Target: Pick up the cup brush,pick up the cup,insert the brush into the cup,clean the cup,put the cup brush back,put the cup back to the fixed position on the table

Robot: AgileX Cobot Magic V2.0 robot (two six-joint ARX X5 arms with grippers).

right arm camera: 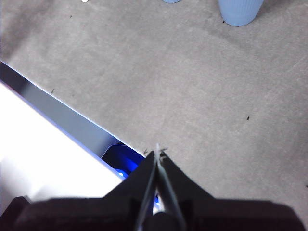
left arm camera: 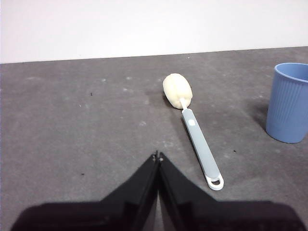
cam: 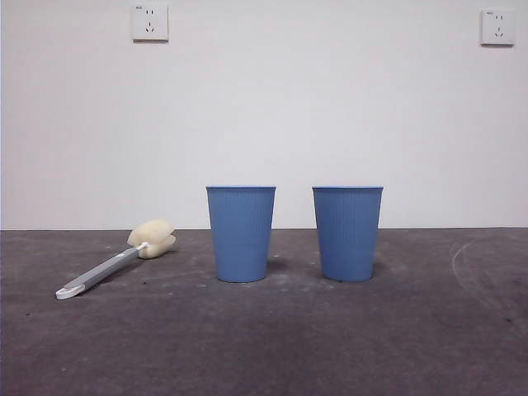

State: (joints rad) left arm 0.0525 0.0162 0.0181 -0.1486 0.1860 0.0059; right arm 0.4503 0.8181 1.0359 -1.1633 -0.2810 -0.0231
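We see the left gripper (left arm camera: 157,156) above the surface (left arm camera: 86,125) with its black jaws pressed together to a point and nothing between them; the cup brush (left arm camera: 192,130) lies just beyond them, untouched. The right gripper (right arm camera: 158,150) has its jaws closed tip to tip too, holding nothing, over the near edge of the surface, well apart from the cups. In the front view neither arm shows. There the cup brush (cam: 115,264) lies flat at the left, its slim grey handle running from a white looped end at the near left to a rounded, porous cream-yellow sponge head farther back. Right of it stand two blue plastic cups, upright and apart from each other: the left cup (cam: 241,233) and the right cup (cam: 347,233), both tapered, finely ribbed up and down, with a smooth band at the rim. From this level we cannot see into either one. The surface (cam: 264,346) is dark grey and matte, with pale scuffs and a curved scratch at the right. Behind it, a plain white wall (cam: 330,107) carries two white sockets (cam: 149,22).
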